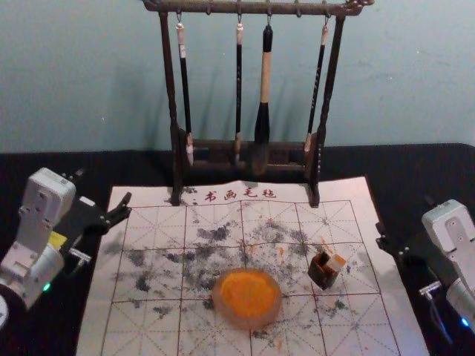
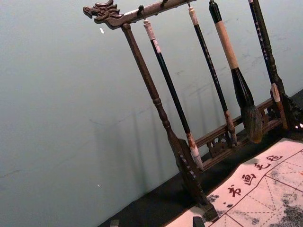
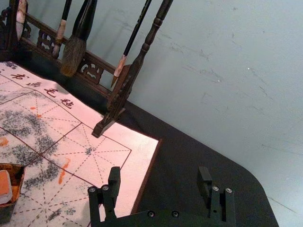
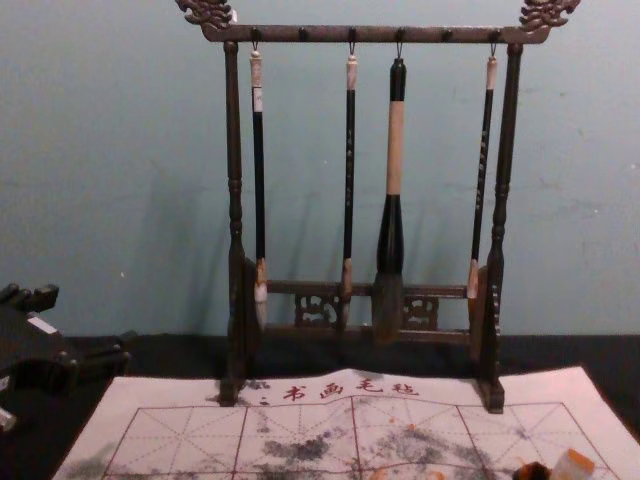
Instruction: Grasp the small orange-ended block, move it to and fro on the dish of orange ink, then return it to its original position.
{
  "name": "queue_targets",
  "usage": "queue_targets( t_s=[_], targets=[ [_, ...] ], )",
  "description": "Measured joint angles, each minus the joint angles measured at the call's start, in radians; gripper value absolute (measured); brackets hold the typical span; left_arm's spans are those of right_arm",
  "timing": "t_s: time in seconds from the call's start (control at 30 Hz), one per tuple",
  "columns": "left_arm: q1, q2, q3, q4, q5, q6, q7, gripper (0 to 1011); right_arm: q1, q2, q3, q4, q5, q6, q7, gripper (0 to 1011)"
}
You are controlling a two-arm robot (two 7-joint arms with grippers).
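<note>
The small block (image 1: 333,263), pale with an orange end, leans tilted in a small brown box (image 1: 322,276) right of the dish of orange ink (image 1: 248,295) in the head view. My right gripper (image 1: 404,214) hangs open and empty beyond the mat's right edge, apart from the block. In the right wrist view, the gripper (image 3: 159,174) has its fingers wide apart, with the block (image 3: 4,186) at the picture's edge. My left gripper (image 1: 104,188) is idle and open by the mat's left edge; the left wrist view catches the tips of this gripper (image 2: 156,222).
A dark wooden rack (image 1: 245,144) with several hanging brushes (image 4: 396,150) stands at the mat's back edge, before the wall. The white gridded mat (image 1: 159,282), marked with black and orange smudges, lies on a black table (image 1: 44,167).
</note>
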State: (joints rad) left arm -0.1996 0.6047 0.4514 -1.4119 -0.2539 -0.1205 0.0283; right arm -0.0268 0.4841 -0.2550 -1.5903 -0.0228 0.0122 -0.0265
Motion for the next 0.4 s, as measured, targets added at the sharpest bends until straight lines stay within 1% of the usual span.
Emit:
queue_targets(
  t_s=[0.4],
  targets=[
    [0.000,0.000,0.000,0.000,0.000,0.000,0.000,1002,-0.001,0.001,-0.001,-0.002,-0.002,0.002,-0.001,1000]
  ],
)
